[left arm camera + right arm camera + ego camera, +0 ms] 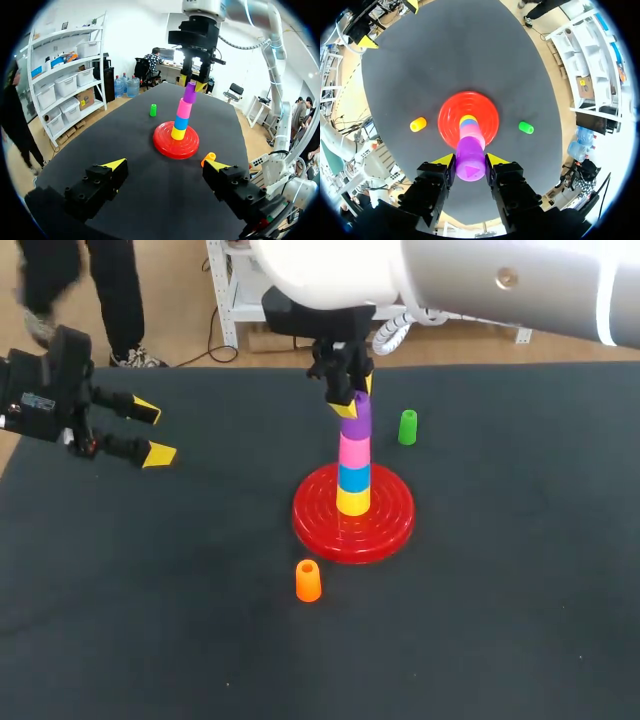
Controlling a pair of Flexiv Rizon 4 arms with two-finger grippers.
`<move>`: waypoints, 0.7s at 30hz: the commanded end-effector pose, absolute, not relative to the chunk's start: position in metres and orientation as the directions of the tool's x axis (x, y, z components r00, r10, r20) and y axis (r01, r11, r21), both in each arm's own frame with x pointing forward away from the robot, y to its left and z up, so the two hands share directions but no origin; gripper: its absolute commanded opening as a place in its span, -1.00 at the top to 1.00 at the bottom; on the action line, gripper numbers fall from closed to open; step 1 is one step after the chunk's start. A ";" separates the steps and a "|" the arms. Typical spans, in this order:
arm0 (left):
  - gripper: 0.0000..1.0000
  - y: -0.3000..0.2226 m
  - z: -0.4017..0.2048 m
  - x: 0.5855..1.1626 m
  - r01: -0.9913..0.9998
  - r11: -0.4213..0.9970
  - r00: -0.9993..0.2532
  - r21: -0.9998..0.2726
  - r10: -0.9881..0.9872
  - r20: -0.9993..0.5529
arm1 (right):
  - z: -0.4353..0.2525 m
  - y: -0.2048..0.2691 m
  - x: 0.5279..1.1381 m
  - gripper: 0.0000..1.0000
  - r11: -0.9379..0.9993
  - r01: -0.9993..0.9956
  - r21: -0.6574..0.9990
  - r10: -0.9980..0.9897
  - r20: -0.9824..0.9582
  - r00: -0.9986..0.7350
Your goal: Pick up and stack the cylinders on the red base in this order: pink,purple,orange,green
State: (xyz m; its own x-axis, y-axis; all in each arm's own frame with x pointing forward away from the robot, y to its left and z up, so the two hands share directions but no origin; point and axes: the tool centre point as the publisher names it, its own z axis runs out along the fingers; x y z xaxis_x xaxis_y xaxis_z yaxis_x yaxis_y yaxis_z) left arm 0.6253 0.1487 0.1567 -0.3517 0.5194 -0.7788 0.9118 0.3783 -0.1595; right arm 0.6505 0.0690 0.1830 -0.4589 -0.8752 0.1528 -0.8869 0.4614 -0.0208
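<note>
Table (150, 640): dark surface filling most of the frame.
Red base (310, 525): just right of centre, carrying a yellow, blue, pink and purple stack.
Left gripper (153, 432): upper left, fingers spread, grasping nothing.
Right gripper (470, 161): upper centre, clamped on the purple cylinder (357, 420) atop the pink cylinder (354, 452).
Orange cylinder (308, 581): upright, near the base, lower left of it.
Green cylinder (407, 427): upright, upper right of the base.

Right pincer (470, 161) clamped, left pincer (165, 165) (off aside) spread.
</note>
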 end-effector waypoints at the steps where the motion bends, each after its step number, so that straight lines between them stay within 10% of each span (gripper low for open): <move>1: -1.00 0.149 0.155 0.625 0.913 0.378 -0.348 -0.157 0.516 -0.783 | 0.176 0.069 0.653 1.00 0.463 -0.886 -0.020 -0.875 0.148 -0.461; 21: -1.00 0.149 0.155 0.625 0.913 0.378 -0.348 -0.157 0.516 -0.783 | 0.152 0.068 0.655 1.00 0.487 -0.872 0.038 -0.862 0.177 -0.474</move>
